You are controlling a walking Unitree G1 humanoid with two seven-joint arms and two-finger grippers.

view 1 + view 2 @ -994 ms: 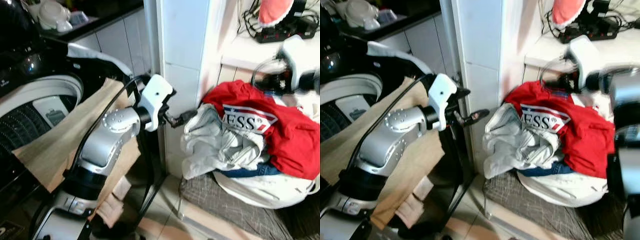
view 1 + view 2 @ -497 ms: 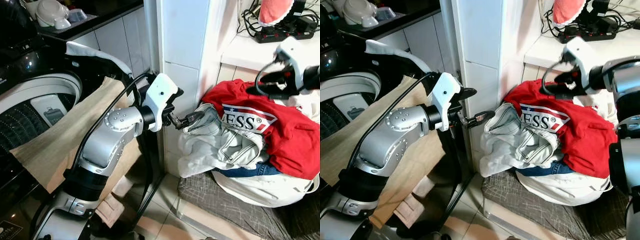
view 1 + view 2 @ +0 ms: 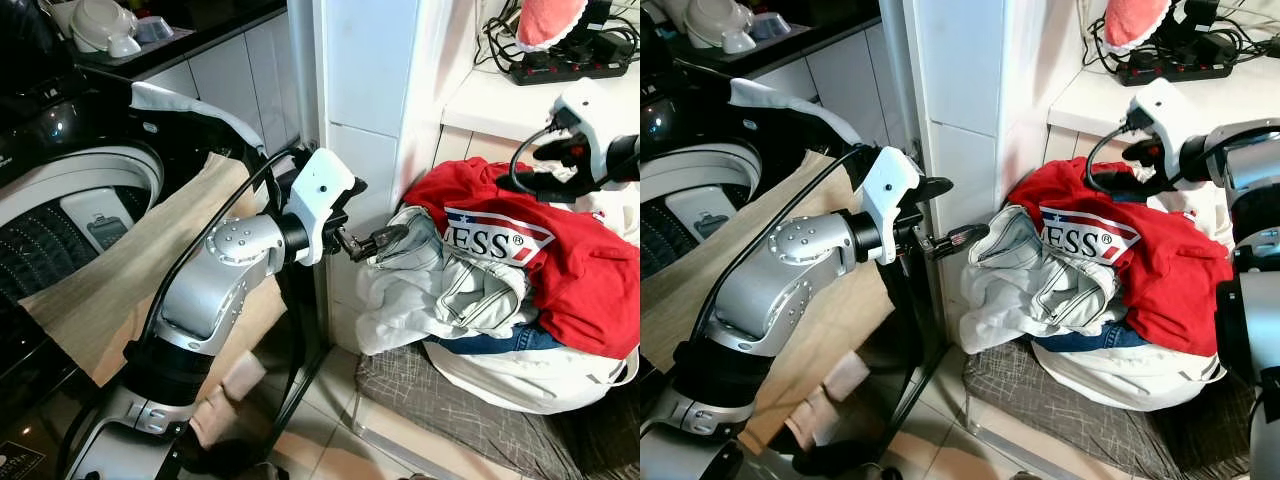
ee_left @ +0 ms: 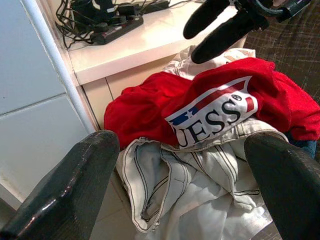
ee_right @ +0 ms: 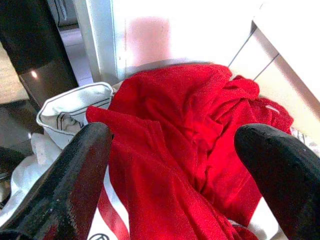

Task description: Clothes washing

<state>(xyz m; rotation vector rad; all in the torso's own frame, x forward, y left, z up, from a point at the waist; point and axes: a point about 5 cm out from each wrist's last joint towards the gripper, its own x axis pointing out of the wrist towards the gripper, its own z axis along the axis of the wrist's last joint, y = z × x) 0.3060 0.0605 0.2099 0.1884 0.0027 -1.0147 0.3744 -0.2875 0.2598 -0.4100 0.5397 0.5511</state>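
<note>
Both spread pincers, left pincer (image 3: 385,240) and right pincer (image 3: 540,182), are hovering by the soft, floppy red shirt (image 3: 560,260); pinching a fold at its 12 o'clock edge looks easiest.

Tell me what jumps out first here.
The bright red T-shirt with black lettering tops a heap of clothes at the foot of the white tiled pillar. The left tool, fingers open, reaches a crumpled white garment with dark stitching; the right tool hovers open over the shirt.

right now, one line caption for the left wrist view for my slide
Open left gripper poised over pale jeans and red shirt.
</note>
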